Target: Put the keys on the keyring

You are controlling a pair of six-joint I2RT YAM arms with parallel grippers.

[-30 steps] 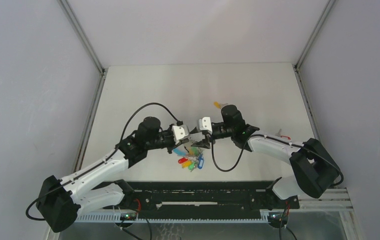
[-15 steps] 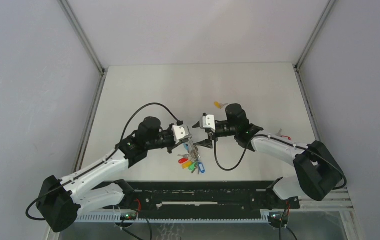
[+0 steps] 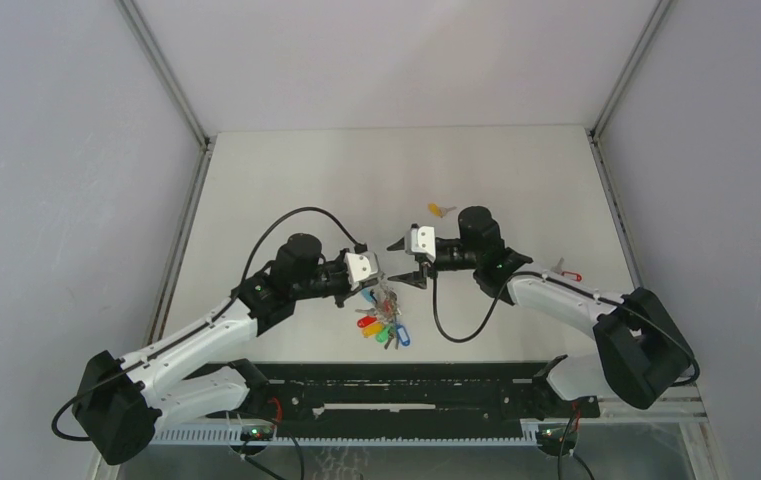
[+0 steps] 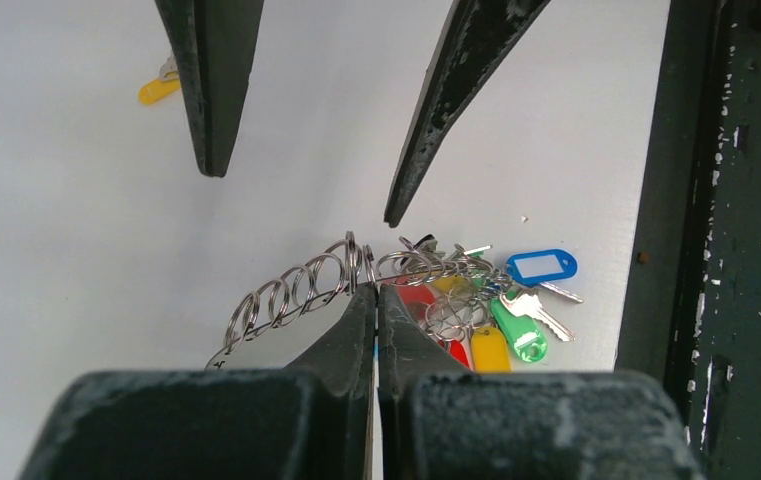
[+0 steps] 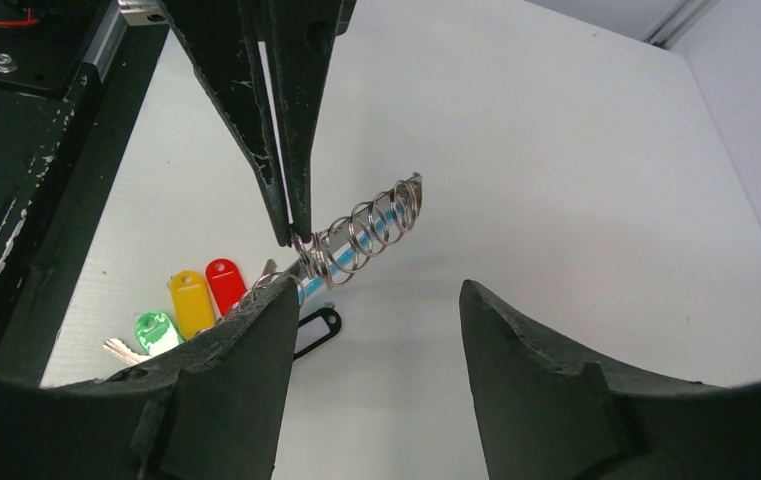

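Over the white table (image 3: 286, 180), keyring (image 4: 286, 295) is clamped by the left gripper (image 4: 376, 286), right gripper (image 3: 401, 263) held open just beside it

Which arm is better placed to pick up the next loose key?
Right. The right gripper is open and empty, while the left gripper is shut on the keyring. The yellow-tagged key and the red-tagged key both lie loose on the right arm's side.

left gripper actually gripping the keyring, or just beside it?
Touching. In the left wrist view the left gripper is shut, its tips pinching the wire coils of the keyring. The right wrist view shows the same pinch.
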